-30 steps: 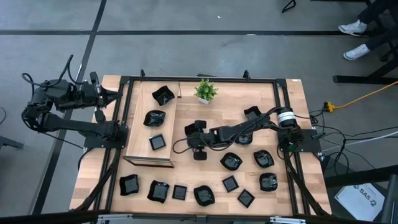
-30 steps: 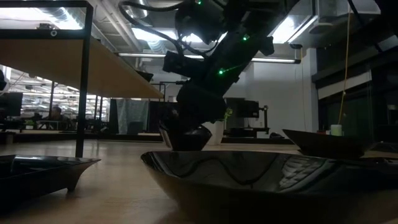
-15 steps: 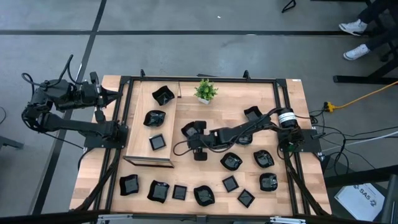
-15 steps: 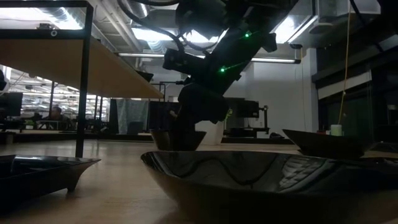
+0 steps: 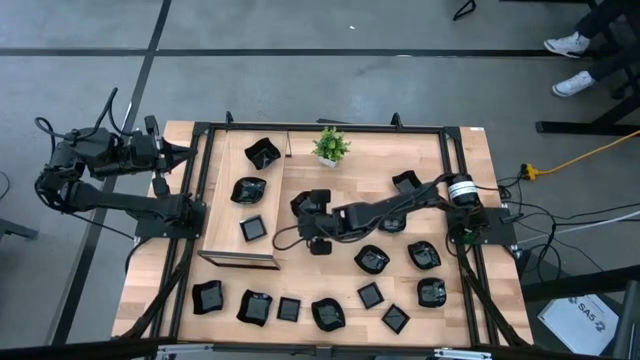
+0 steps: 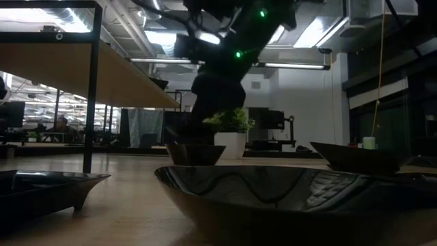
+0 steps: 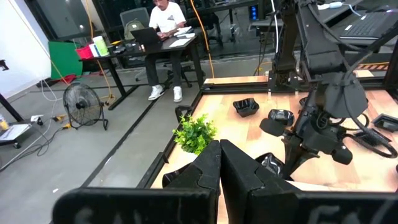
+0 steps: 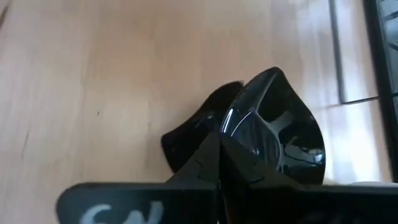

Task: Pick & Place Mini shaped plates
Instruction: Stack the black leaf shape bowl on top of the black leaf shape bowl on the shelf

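The right gripper (image 5: 301, 204) has its fingers (image 8: 214, 163) pressed together on the rim of one mini shaped plate (image 8: 280, 134), a glossy black dish pinched at its near edge, at the middle of the surface just beside the raised wooden tray (image 5: 221, 220); in the low view that plate (image 6: 195, 153) sits low by the wood, though whether it touches cannot be told; the left gripper (image 7: 219, 163) has its fingers shut on nothing and waits off the surface's left edge, well apart from the plates; white letters on the right wrist mount are cut off and unreadable; a sheet on the floor (image 5: 590, 318) at the lower right carries print that looks like "SA5", too small to be sure; three black plates lie in the tray (image 5: 252, 190); a row of others (image 5: 290, 309) runs along the near edge of the surface (image 5: 300, 270), and more (image 5: 424, 255) cluster on the right side; a small green potted plant (image 5: 329, 146) stands at the far edge; the surface is light wood inside a black metal frame on a grey floor; beyond it, a person (image 7: 166, 18) sits at a desk with a laptop, a floor fan (image 7: 82, 103) nearby, and someone's white shoes (image 5: 570, 45) show at the upper right
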